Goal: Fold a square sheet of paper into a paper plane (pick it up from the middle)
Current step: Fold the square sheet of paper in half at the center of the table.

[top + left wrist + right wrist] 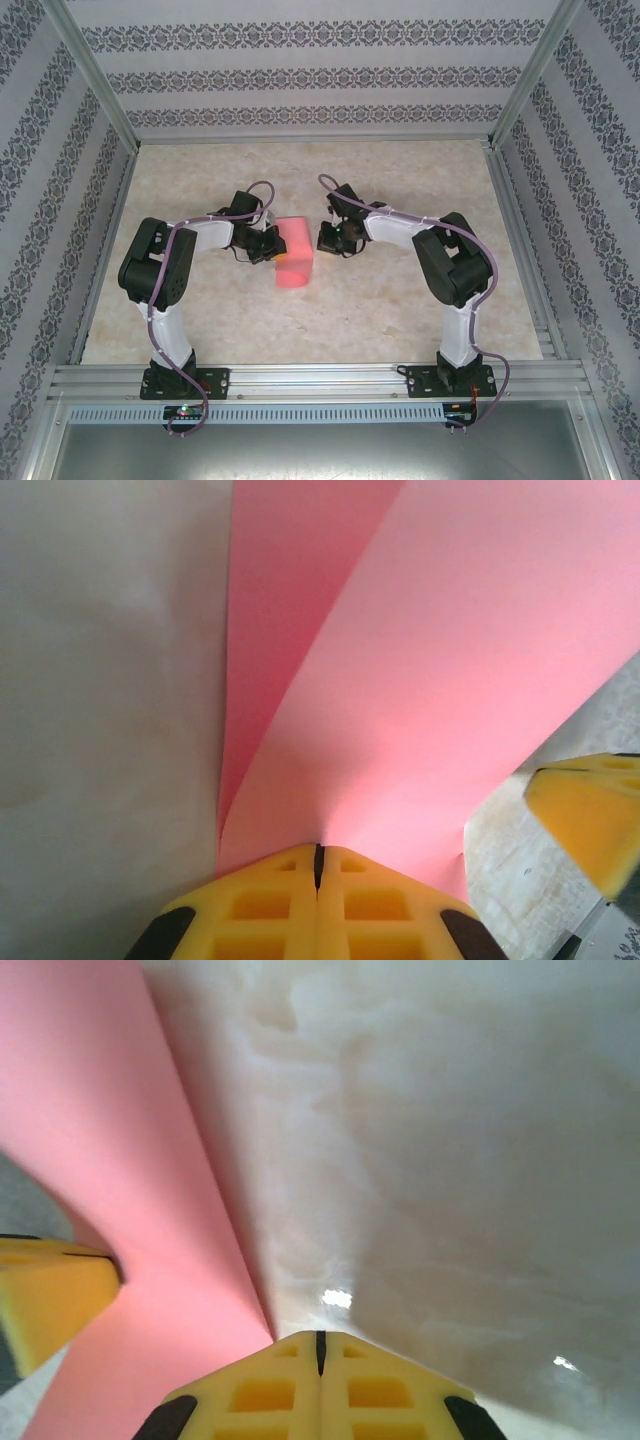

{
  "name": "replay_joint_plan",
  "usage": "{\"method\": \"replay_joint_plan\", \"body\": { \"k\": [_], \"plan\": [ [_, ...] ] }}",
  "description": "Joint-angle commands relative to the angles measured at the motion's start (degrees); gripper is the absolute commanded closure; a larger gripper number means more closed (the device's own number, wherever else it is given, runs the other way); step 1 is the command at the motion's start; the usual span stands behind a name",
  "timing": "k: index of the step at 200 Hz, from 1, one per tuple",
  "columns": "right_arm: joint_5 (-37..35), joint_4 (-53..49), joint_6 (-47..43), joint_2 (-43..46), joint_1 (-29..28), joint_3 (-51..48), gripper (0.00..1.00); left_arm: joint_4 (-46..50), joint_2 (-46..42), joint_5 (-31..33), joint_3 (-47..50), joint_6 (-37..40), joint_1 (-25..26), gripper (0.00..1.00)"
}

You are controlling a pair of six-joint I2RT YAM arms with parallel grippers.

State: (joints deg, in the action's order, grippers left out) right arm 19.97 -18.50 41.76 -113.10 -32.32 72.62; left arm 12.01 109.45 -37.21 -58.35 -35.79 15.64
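Square sheet of paper [295,262] is sitting at the middle of the table [400,300], doubled over; two pink layers are showing in the left wrist view. Left claw [319,848] is clamping nearly closed on the sheet's left edge, and the paper is puckering at its yellow tips. Right claw [320,1335] is sitting closed, tips just short of the sheet's right edge. The claws are facing each other across the sheet, both arms bending inward.
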Motion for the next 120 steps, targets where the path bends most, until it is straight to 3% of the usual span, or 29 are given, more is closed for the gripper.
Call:
{"method": "replay_joint_plan", "body": {
  "k": [1,54,120],
  "plan": [
    [2.72,2.41,-0.22,-0.19,-2.76,4.01,1.0,11.78,7.09,10.95,4.88,0.38,-0.05,1.0],
    [7.81,5.91,0.39,-9.34,-4.17,9.03,1.0,12.01,7.14,11.12,5.06,0.42,-0.07,1.0],
    [5.02,10.71,-0.45,-8.36,4.34,-0.2,1.0,12.07,6.84,11.25,6.23,1.34,-0.03,1.0]
  ]
}}
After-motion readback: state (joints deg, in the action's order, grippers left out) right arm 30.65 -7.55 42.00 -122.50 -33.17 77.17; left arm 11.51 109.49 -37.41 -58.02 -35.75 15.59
